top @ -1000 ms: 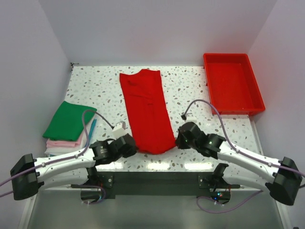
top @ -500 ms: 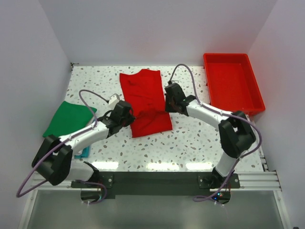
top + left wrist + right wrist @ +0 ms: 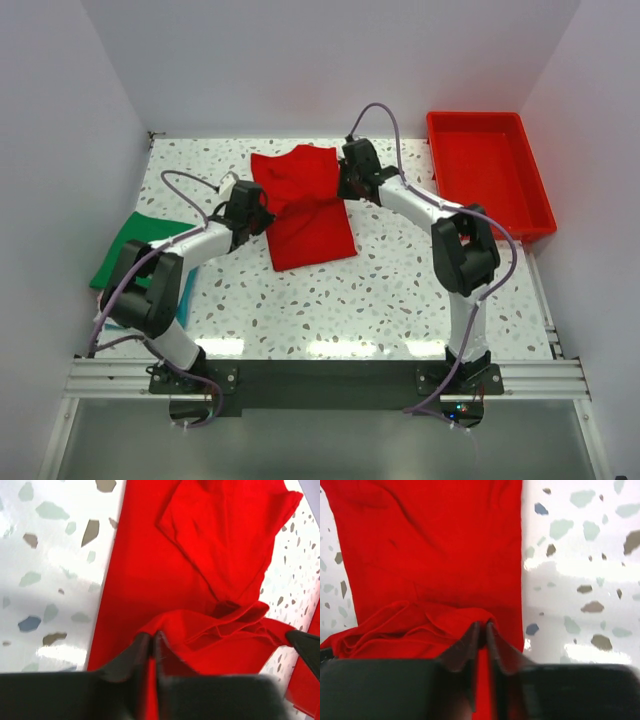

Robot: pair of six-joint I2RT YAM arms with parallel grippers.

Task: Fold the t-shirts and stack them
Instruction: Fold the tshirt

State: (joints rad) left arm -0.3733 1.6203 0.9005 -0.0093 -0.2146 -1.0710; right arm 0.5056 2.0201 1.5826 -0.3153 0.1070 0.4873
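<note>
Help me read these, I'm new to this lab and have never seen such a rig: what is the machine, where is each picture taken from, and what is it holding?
Two robot arms are bolted at the near edge of a speckled table. The wide picture looks down from above and behind them. The two close-ups come from cameras on their wrists. On the table lie a red t-shirt, a green t-shirt at the left and a red tray at the far right. The left gripper and the right gripper are each shut on the red t-shirt, holding a bunched fold above its middle.

shirt [image 3: 312, 238] centre, tray [image 3: 490, 185] right, stack [image 3: 128, 255] left
</note>
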